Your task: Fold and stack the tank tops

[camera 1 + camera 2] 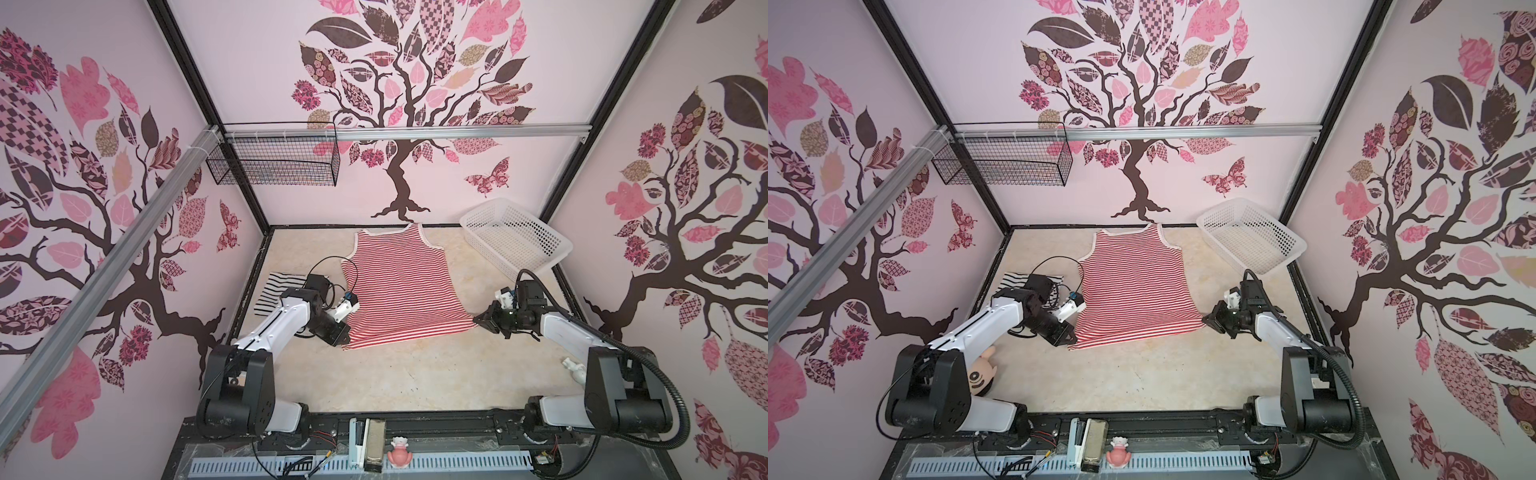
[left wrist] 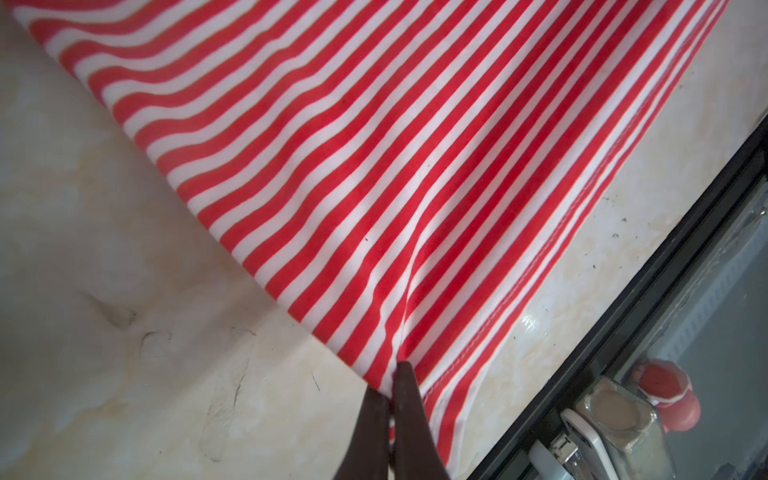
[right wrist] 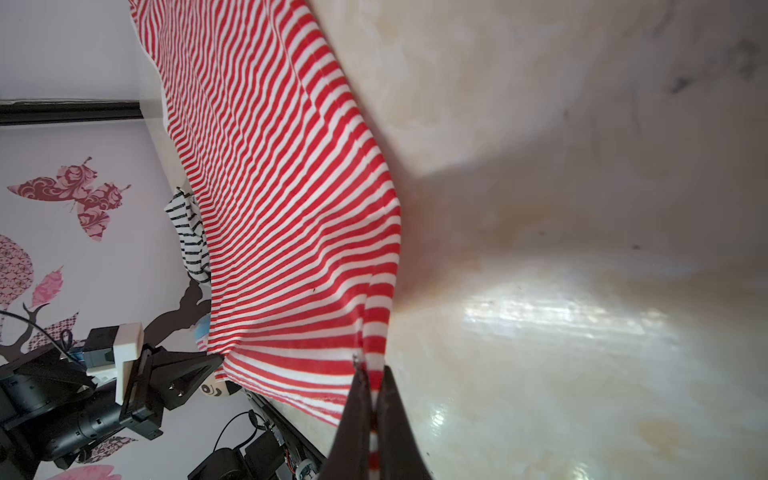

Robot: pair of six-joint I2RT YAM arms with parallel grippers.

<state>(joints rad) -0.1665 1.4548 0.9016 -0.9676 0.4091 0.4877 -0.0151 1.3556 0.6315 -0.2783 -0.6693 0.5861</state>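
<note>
Spreading flat, no fold yet, I reckon; left gripper [image 1: 344, 344] pinches the red-and-white top [image 1: 399, 282] at seven o'clock, right gripper [image 1: 478, 321] at four (hem corners); next, open both and let the hem down flat toward six.

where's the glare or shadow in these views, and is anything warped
Right wrist view: bright glare on the table, a dark shadow band beside it. Left wrist view: small glare spot beside the red-and-white tank top, stripes sharp. Both top views: wide-angle warp, walls splaying outward, light even.
</note>
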